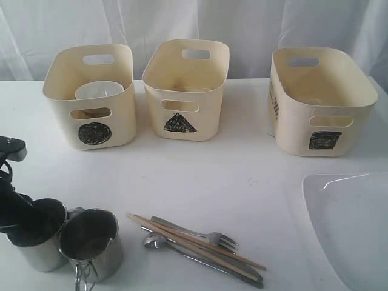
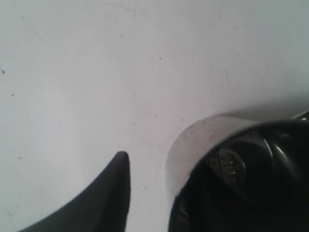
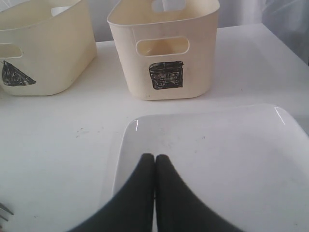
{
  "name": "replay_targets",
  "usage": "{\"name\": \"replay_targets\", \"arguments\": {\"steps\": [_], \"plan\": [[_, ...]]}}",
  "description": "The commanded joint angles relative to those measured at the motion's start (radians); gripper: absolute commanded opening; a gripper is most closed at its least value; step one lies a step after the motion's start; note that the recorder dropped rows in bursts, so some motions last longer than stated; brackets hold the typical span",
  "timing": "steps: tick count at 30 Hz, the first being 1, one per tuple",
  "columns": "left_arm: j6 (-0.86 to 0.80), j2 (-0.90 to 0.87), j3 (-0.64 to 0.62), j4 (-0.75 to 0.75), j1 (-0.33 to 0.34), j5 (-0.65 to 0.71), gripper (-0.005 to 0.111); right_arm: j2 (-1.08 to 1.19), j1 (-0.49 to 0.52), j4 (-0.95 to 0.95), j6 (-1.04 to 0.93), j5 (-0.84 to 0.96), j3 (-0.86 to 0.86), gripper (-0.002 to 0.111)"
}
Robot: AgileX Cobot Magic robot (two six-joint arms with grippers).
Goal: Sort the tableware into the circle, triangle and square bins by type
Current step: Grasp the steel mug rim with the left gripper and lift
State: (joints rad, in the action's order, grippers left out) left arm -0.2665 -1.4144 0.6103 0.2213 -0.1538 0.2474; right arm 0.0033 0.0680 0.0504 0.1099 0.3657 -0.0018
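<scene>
Two steel mugs stand at the table's front left: the left mug (image 1: 37, 257) and the right mug (image 1: 94, 245). My left gripper (image 1: 27, 213) is open and straddles the left mug's wall (image 2: 193, 140), one finger (image 2: 118, 179) outside and apart from it, the other inside. A fork (image 1: 209, 234), spoon (image 1: 155, 241), knife (image 1: 242, 274) and chopsticks (image 1: 185, 237) lie front centre. The small white bowl (image 1: 99, 91) sits in the circle bin (image 1: 118, 121). My right gripper (image 3: 155, 157) hangs shut and empty over the white plate (image 3: 222, 145), which also shows in the exterior view (image 1: 354, 227).
The triangle bin (image 1: 209, 103) stands at the back centre and the square bin (image 1: 291, 121) at the back right, both also in the right wrist view (image 3: 43, 53) (image 3: 198, 58). A white curtain hangs behind the table.
</scene>
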Motion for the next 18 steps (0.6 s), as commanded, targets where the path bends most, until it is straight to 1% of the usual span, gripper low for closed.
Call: {"name": "replay_targets", "arguments": {"steps": [1, 3, 4, 11, 14, 18], "plan": [[0.004, 0.005, -0.009, 0.033, 0.002, 0.022, 0.019, -0.003, 0.0, 0.001, -0.001, -0.013, 0.002, 0.0], [0.004, 0.005, -0.009, 0.033, 0.002, 0.038, 0.005, -0.003, 0.0, 0.001, -0.001, -0.013, 0.002, 0.0], [0.004, 0.005, -0.009, 0.033, 0.002, 0.046, 0.0, -0.003, 0.0, 0.001, -0.001, -0.013, 0.002, 0.0], [0.004, 0.02, 0.0, 0.033, 0.002, 0.061, 0.0, -0.003, 0.0, 0.001, -0.001, -0.013, 0.002, 0.0], [0.004, 0.064, 0.031, 0.033, 0.002, 0.068, 0.0, -0.003, 0.0, 0.001, -0.001, -0.013, 0.002, 0.0], [0.004, 0.152, 0.102, 0.029, 0.002, 0.053, 0.0, -0.003, 0.0, 0.001, -0.001, -0.013, 0.002, 0.0]]}}
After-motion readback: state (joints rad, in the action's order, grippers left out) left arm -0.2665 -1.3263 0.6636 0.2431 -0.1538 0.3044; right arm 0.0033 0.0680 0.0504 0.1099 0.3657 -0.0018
